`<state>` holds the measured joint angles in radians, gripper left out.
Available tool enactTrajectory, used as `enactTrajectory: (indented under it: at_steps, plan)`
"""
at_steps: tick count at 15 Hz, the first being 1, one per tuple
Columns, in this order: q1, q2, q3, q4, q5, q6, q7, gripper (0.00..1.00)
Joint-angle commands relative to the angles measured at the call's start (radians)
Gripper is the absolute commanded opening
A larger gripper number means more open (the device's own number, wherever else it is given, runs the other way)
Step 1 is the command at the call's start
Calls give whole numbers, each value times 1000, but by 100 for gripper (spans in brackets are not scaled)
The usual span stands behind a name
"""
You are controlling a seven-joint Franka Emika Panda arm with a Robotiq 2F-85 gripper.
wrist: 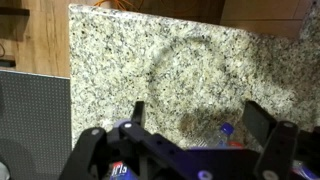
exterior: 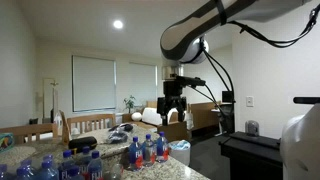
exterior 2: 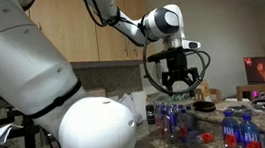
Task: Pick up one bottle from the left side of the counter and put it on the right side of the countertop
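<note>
Gripper (exterior: 175, 116) was released, jaws spread wide and empty. It hung above the counter (exterior: 160, 172), touching nothing. The wrist view agreed: fingers (wrist: 138, 112) were well apart with bare granite between them.

Candidate bottle (exterior: 148, 150) stood upright in the near cluster, at about 7 o'clock from the gripper in the first exterior view and 4 to 5 o'clock in the second. In the wrist view a blue cap (wrist: 228, 130) showed at 4 o'clock from frame centre.

Handling, judged:
- Small, clear, thin-walled plastic that would likely dent under a hard squeeze.
- Light if empty, moderate if full; fill level was not readable.
- The label looked smooth and somewhat slippery.
- Tall and narrow, so easy to tip, and its neighbours stood just beside it.
- Best hold was across the body at the label, below the shoulder, coming from above onto an outer bottle.

Count:
- Near cluster (exterior 2: 174, 120): three or four bottles.
- Second cluster (exterior: 60, 166), at 8 o'clock from the gripper: about eight or nine.
- Overlap and blur prevented an exact tally.
- One gripper, one counter.
</note>
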<state>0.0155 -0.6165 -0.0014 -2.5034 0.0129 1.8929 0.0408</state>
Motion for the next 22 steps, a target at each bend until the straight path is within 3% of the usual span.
enactTrajectory:
  at_steps: [1, 22]
  plan:
    - [-6, 0, 5, 2, 3, -2, -3, 100]
    - [13, 27, 26, 21, 30, 17, 23, 100]
